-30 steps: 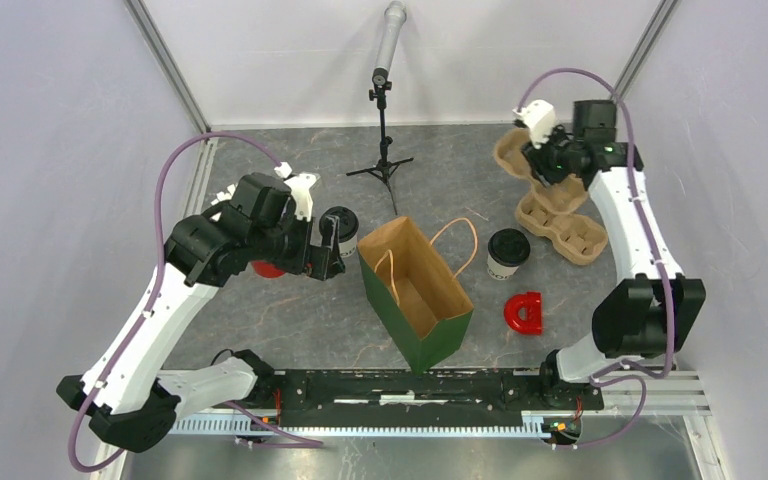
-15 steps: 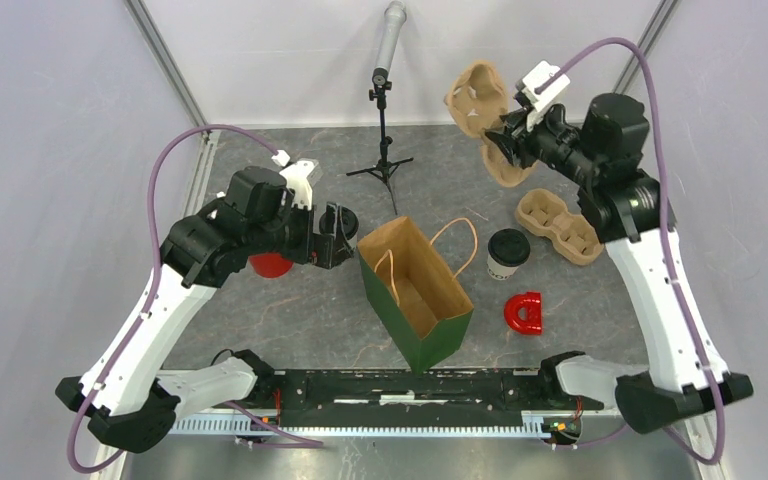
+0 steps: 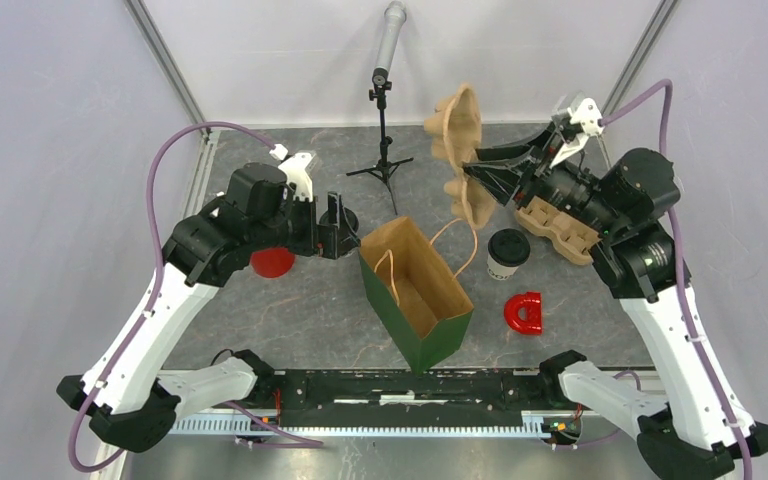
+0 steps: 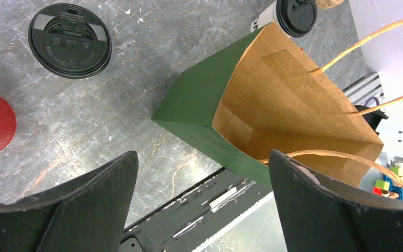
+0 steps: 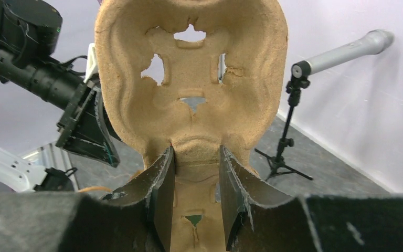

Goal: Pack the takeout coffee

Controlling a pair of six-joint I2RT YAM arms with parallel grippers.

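Observation:
One takeout coffee (image 3: 508,252), a cream cup with a black lid, stands right of the open green paper bag (image 3: 415,290). A second black-lidded cup (image 4: 69,41) stands left of the bag, below my left gripper (image 3: 335,228). That gripper (image 4: 203,157) is open and holds nothing; it hovers between this cup and the bag's mouth (image 4: 294,105). My right gripper (image 3: 482,175) is shut on a brown cardboard cup carrier (image 3: 460,140), held on edge in the air behind the bag. In the right wrist view the fingers (image 5: 162,173) pinch the carrier's middle ridge (image 5: 189,63).
A second cardboard carrier (image 3: 565,228) lies at the back right under the right arm. A red cup (image 3: 272,262) stands left of the bag beneath the left arm. A red D-shaped piece (image 3: 525,313) lies front right. A microphone on a tripod (image 3: 385,90) stands at the back.
The right arm lifted the carrier off the table, swung it left toward the bag and turned it on edge. The left gripper shifted slightly toward the bag, staying open.

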